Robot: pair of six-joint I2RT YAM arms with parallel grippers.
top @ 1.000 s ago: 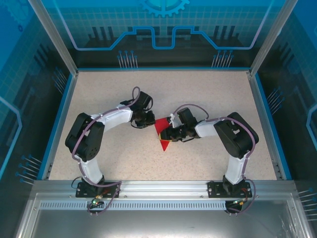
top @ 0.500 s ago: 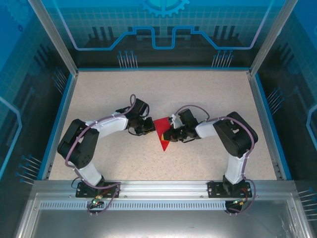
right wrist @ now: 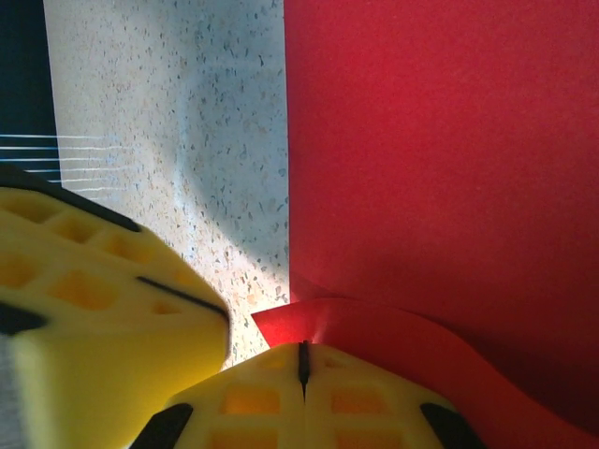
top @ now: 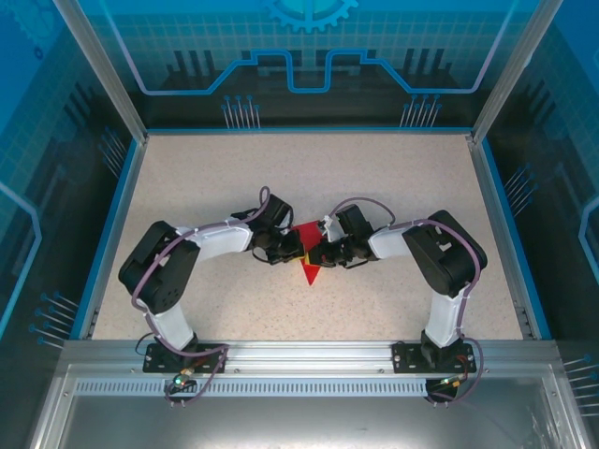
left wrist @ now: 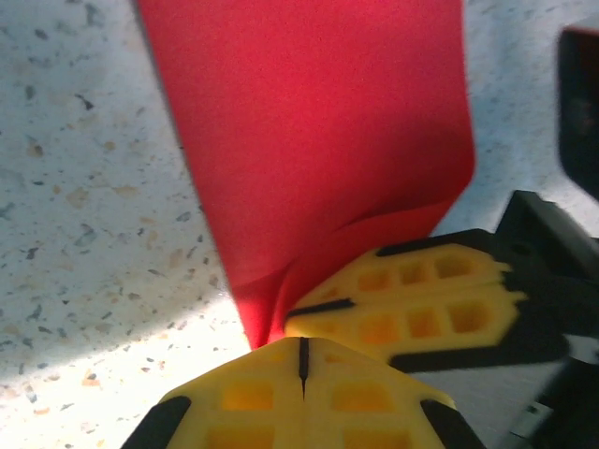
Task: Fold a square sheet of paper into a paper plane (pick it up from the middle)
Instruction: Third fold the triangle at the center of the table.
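The 2 arms are bent inward toward the paper (top: 309, 271) — wrists low. It is pinched by the right gripper (right wrist: 302, 363).

The red paper (left wrist: 309, 131) runs past the top edge (near corner hidden by fingers (left wrist: 243, 398)).

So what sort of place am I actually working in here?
Most likely a purpose-built robot work cell, not a home or shop: a speckled table edged in blue, aluminium posts holding blue circuit-print panels around it, and a metal rail along the near edge.
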